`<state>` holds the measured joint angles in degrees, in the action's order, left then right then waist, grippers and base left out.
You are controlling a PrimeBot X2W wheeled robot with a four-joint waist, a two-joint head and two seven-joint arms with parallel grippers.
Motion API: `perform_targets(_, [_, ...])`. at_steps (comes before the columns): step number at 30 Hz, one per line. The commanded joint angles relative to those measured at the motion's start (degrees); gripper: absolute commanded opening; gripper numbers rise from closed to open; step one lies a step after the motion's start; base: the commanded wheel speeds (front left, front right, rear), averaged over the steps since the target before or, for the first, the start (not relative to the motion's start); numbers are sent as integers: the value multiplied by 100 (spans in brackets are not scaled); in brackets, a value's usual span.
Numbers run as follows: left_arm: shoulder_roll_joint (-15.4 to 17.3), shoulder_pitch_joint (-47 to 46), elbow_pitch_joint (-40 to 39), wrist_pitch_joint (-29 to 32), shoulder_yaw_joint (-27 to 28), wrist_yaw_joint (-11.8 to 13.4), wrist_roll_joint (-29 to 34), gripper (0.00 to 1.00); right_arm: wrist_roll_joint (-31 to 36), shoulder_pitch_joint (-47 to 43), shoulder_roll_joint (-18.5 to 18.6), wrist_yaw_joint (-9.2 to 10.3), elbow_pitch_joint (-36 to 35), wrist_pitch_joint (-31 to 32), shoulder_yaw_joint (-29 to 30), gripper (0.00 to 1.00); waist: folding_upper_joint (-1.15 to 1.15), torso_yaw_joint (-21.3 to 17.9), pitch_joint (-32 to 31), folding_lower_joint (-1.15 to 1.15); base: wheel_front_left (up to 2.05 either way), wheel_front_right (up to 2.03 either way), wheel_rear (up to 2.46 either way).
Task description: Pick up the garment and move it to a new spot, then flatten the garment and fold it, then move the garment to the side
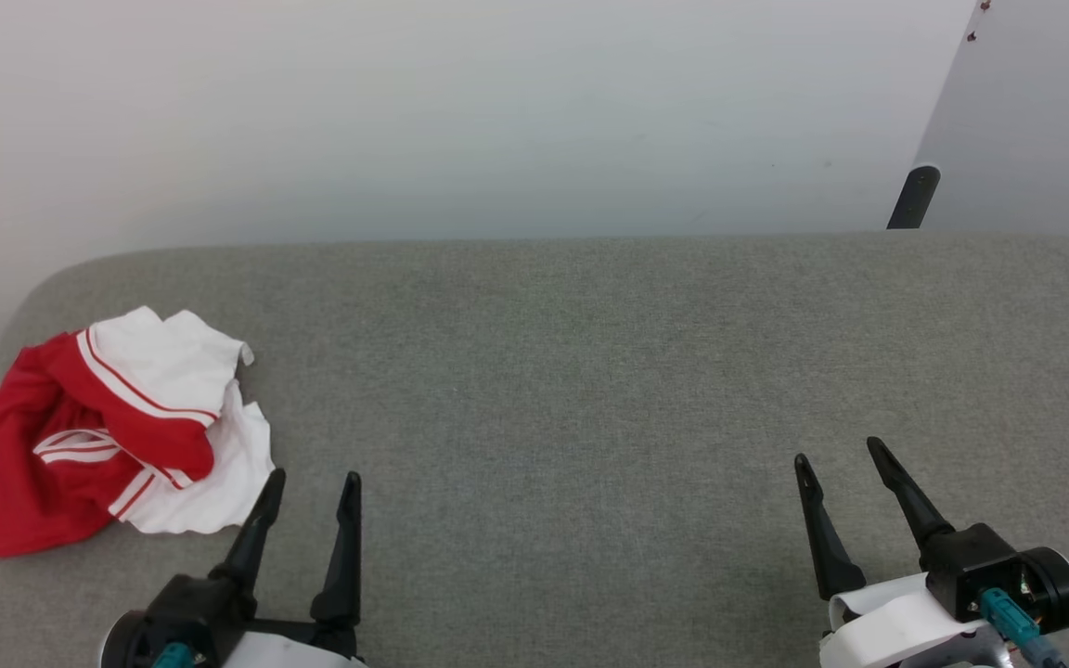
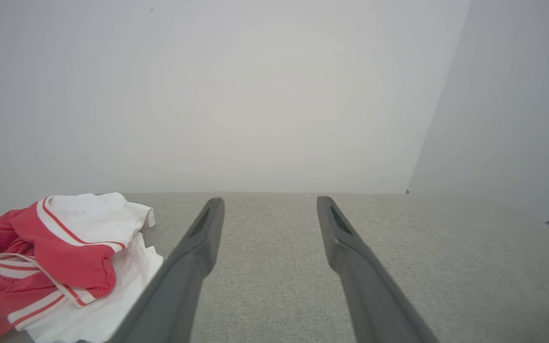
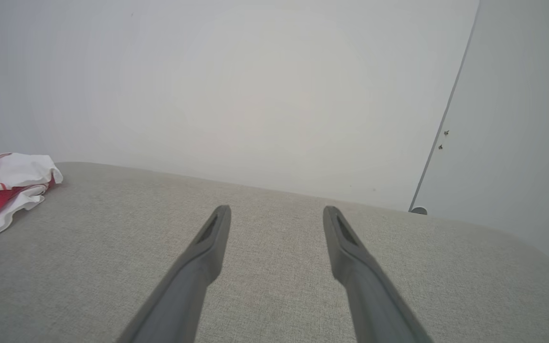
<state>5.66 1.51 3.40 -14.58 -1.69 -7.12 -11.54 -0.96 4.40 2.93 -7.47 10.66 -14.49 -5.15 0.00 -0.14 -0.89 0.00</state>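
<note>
Two wide-open, empty tools: left gripper [image 1: 314, 475], right gripper [image 1: 837, 450]. Seemingly at step one, pick-up not begun. Next: reach left for the crumpled garment [image 1: 80, 445], pinch a raised fold.

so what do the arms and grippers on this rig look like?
Both alike: left gripper and right gripper each have two long, tapering black fingers with a slotted recess near the tips, on a black block base. A teal connector plugs in at each wrist; white covering wraps the forearm. No markings visible.
</note>
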Motion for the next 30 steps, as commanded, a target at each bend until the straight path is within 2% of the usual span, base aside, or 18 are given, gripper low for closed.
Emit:
perform_targets(1, [3,47,-28,-25,0,-14,94,100,98,4,-6,-4,-20,-40,-17,100,0,1,-3,0,0,0,0])
perform_targets(5, [7,53,-36,-68,-5,-26,227,100,277,7,-6,-4,-30,-82,-30,100,0,7,-24,0,0,0,0])
perform_targets(17, [39,112,37,-55,59,-35,61,100,305,-128,-8,-4,-33,-80,-37,100,0,179,-167,0,0,0,0])
perform_targets(22, [82,112,93,-56,178,-32,40,100,287,-150,-7,-4,-4,-78,-163,100,0,499,-281,0,0,0,0])
perform_targets(30, [204,150,179,-55,456,63,2,100,199,-119,-8,-3,59,-69,-439,100,0,1285,-501,0,0,0,0])
